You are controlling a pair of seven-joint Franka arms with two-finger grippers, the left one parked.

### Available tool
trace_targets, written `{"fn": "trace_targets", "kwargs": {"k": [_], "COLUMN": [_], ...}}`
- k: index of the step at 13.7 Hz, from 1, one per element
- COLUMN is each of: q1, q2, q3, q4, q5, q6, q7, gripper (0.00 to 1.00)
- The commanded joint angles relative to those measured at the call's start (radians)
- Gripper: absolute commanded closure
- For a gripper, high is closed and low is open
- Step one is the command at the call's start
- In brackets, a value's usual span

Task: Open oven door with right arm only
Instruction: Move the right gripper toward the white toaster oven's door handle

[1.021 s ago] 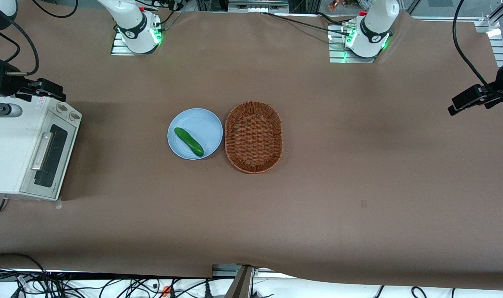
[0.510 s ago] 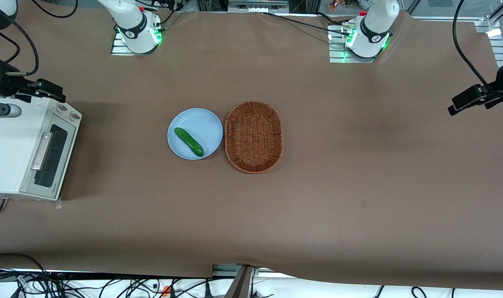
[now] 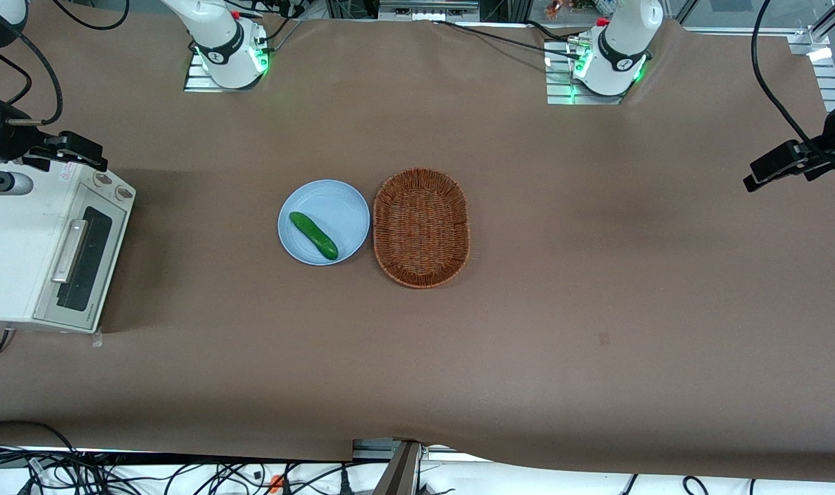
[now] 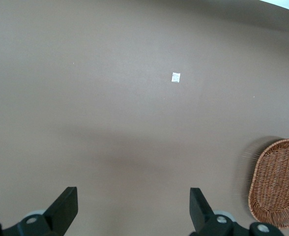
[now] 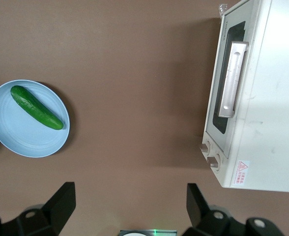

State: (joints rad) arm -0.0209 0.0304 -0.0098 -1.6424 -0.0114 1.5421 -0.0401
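White toaster oven [image 3: 25, 247] is sitting at the working arm's end of the brown table [image 3: 596, 289], its oven door [image 3: 80, 258] lying shut against the body, with the silver bar handle [image 3: 70, 251] running along the dark glass window. Two control knobs [image 5: 208, 153] are showing on the strip beside the door. Black gripper [image 5: 130, 209] of the right arm [image 3: 8, 137] is hovering above the table near the knob end of the oven, clear of the handle, its fingers [image 5: 61, 201] spread wide and holding nothing. Pale blue plate [image 3: 338, 206] carrying a green cucumber [image 3: 313, 235] is resting mid-table, well apart from the oven and just beside an oval wicker basket [image 3: 421, 227]
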Motion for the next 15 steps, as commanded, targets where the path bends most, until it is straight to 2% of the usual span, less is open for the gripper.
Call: {"fn": "trace_targets", "kwargs": {"k": [1,6,7,8,9,11,14,15], "q1": [0.010,0.010,0.010,0.012,0.012,0.015,0.036,0.036], "q2": [0.012,0.077,0.078,0.078,0.078,0.100,0.158,0.180], "q3": [-0.010,-0.010,-0.010,-0.012,-0.010,-0.009,-0.007,-0.007], "q4": [0.019,0.024,0.024,0.020,0.012,0.006,-0.007,-0.028], "q5": [0.005,-0.004,-0.010,-0.030,-0.060,-0.134,-0.296,-0.330], "q6": [0.000,-0.001,0.003,-0.008,-0.011,-0.002,0.047,0.082], "q7": [0.003,-0.006,-0.009,-0.012,-0.012,0.002,0.066,0.098], "gripper": [0.00,0.01,0.30,0.72,1.00,1.00,1.00,1.00]}}
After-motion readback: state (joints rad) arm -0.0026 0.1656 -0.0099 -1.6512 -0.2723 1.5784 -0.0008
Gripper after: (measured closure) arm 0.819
